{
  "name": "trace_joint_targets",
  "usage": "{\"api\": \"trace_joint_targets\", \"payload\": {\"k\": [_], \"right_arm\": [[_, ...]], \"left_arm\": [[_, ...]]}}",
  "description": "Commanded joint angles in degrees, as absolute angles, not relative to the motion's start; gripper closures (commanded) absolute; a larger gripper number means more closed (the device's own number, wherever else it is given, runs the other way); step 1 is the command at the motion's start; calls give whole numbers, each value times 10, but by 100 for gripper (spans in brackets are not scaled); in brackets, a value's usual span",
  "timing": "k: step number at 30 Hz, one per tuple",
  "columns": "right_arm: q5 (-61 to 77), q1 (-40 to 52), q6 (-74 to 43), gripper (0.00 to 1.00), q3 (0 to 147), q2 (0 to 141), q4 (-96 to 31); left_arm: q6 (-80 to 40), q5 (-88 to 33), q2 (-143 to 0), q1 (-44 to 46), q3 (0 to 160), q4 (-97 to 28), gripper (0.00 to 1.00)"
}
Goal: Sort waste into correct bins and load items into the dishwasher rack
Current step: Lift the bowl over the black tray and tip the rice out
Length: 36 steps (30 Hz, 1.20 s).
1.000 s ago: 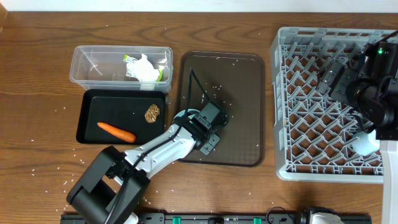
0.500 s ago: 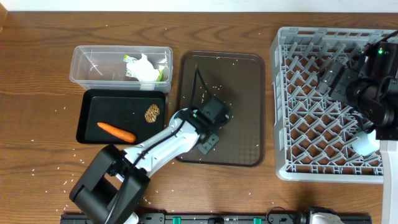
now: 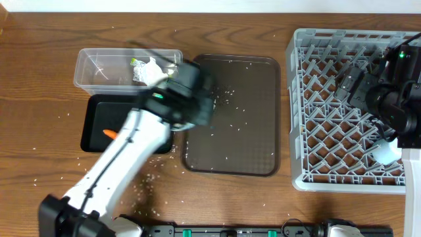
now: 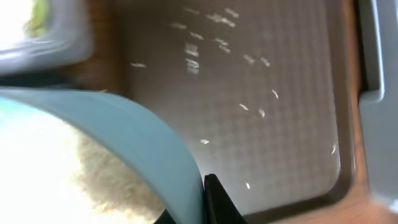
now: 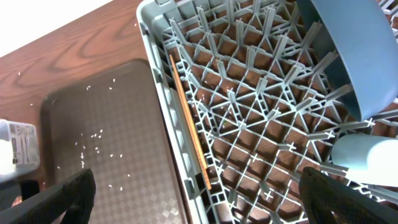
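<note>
My left gripper (image 3: 187, 99) is blurred with motion at the near right corner of the clear tub (image 3: 99, 66) and the black tray (image 3: 99, 125). In the left wrist view it (image 4: 208, 202) is shut on the rim of a light-blue cup (image 4: 143, 137) with pale stuff inside. The tub holds the yellow-green wrapper and white tissue (image 3: 148, 69). An end of the carrot (image 3: 110, 133) shows in the black tray; the brown lump is hidden by the arm. My right gripper (image 5: 199, 202) is open and empty over the grey rack (image 3: 299, 112), which holds the dark-blue dish (image 5: 348, 56) and a pale cup (image 5: 367, 158).
The brown serving tray (image 3: 250, 131) lies between the bins and the rack, strewn with rice grains. More grains (image 3: 148, 181) lie on the wooden table in front of the bins. A thin orange stick (image 5: 189, 112) lies along the rack's left side.
My left arm has swung up and left from the serving tray's near left part to the corner of the tub and black tray. The right arm has not moved.
</note>
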<state>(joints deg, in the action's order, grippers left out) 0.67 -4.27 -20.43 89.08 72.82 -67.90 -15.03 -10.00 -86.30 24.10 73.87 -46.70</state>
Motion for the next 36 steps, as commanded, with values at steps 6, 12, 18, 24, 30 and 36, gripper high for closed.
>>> {"api": "trace_joint_targets", "payload": {"k": [6, 12, 18, 24, 30, 36], "right_arm": [[9, -44, -210, 1, 892, 731, -680], [9, -44, -210, 1, 892, 731, -679], [9, -44, -210, 1, 892, 731, -679], [9, -44, -210, 1, 892, 731, -677], [9, -44, -210, 1, 892, 731, -677], [9, -44, -210, 1, 892, 731, -678]], "left_arm": [[-179, -343, -850, 6, 710, -458, 94], [-135, -561, -850, -135, 618, -332, 94], [-123, -755, -850, -236, 484, -143, 94], [-109, -834, -850, -284, 398, -34, 94], [-66, -900, -849, -289, 378, 5, 94], [-33, -897, -850, -290, 378, 33, 94]]}}
